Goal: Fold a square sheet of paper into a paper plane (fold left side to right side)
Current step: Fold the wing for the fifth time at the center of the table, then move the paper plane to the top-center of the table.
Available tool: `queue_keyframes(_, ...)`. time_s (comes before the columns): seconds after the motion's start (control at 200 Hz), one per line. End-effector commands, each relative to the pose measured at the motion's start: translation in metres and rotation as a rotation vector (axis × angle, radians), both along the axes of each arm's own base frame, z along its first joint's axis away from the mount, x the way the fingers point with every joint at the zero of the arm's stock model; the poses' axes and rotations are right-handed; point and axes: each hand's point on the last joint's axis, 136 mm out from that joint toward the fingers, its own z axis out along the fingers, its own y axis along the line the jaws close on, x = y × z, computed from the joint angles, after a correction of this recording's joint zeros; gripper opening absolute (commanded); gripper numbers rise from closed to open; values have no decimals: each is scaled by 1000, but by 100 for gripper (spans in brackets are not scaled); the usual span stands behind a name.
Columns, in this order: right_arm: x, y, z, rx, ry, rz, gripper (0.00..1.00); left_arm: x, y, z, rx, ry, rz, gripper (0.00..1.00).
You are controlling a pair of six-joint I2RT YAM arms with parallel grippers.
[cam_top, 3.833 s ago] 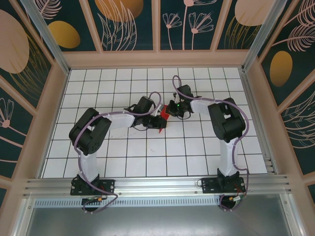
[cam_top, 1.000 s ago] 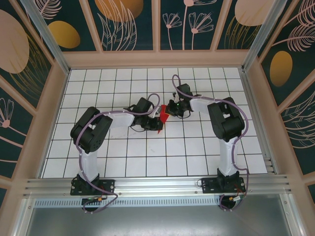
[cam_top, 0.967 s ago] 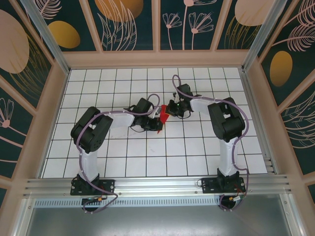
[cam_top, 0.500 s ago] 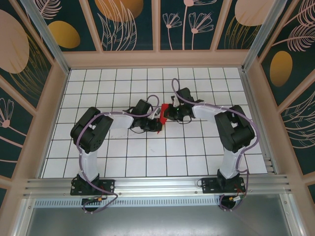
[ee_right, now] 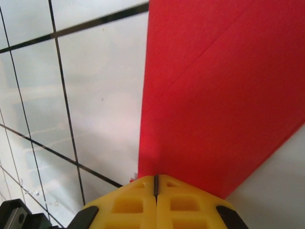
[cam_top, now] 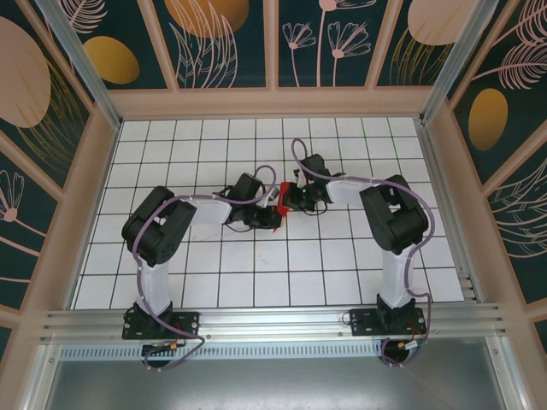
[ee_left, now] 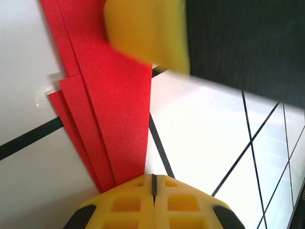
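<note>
Item location: the folded red paper [cam_top: 280, 203] is sitting near the middle of the counter [cam_top: 214, 282], between the two arm heads, well apart from every wall.
Long axis: in the top view it is running roughly from the far side toward the near side, leaning slightly.
Pointing: in the left wrist view the stacked layers are narrowing toward the left pincer's pads. Which end is the tip is not showing clearly from above.
Left pincer [ee_left: 153, 183]: its yellow pads are pressing together, with only a thin seam between them, and are pinching the narrow end of the paper.
Right pincer [ee_right: 155, 183]: its pads are likewise pressing together and are nipping the paper's edge, where one straight side is running away from them.
Material: thin, matte, bright red paper with no markings. A straight diagonal crease is crossing it in the right wrist view.
Layers: three or so stepped flaps are overlapping along the left side in the left wrist view, with sharp straight edges.
Other item: a blurred yellow block [ee_left: 143, 33] beside a black body is covering the paper's far part there.
Surface: the counter is showing glossy white tiles with thin black grid lines.
Clearance: open tiles are lying on the near and far sides of the paper, while the arms are closing it in from left and right.
</note>
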Motion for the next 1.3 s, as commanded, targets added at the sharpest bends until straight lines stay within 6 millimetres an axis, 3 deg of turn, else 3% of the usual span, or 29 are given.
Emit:
queue_keyframes(0.0, 24, -25, -5, -64, -43, -39, 6, -30, 24, -42, 125, 108, 12, 0)
queue_keyframes(0.225, 59, -55, -8, -101, -70, -88, 5, -41, 29, -48, 120, 125, 8, 0)
queue_keyframes(0.36, 78, -68, -4, -113, -91, -113, 6, -42, 29, -41, 101, 109, 7, 0)
queue_keyframes(0.455, 86, -74, 4, -117, -114, -125, 6, -41, 26, -31, 74, 97, 3, 5)
queue_keyframes(0.576, 88, -81, 20, -114, -147, -141, 8, -37, 18, -8, 15, 70, -5, 20)
queue_keyframes(0.661, 83, -88, 35, -126, -171, -160, 12, -32, 10, 18, -45, 33, -11, 33)
queue_keyframes(0.791, 65, -97, 62, -125, -192, -218, 30, -24, 1, 66, -136, -54, -15, 46)
queue_keyframes(0.956, 32, -89, 88, -135, -193, -265, 52, -2, 21, 128, -148, -256, 110, 54)
queue_keyframes(1.046, 13, -69, 85, -152, -169, -254, 62, 15, 45, 147, -95, -356, 244, 59)
queue_keyframes(1.146, -5, -42, 69, -163, -116, -221, 68, 32, 72, 159, -15, -445, 393, 64)
queue_keyframes(1.291, -20, -18, 40, -207, -48, -176, 69, 40, 88, 165, 34, -492, 472, 65)
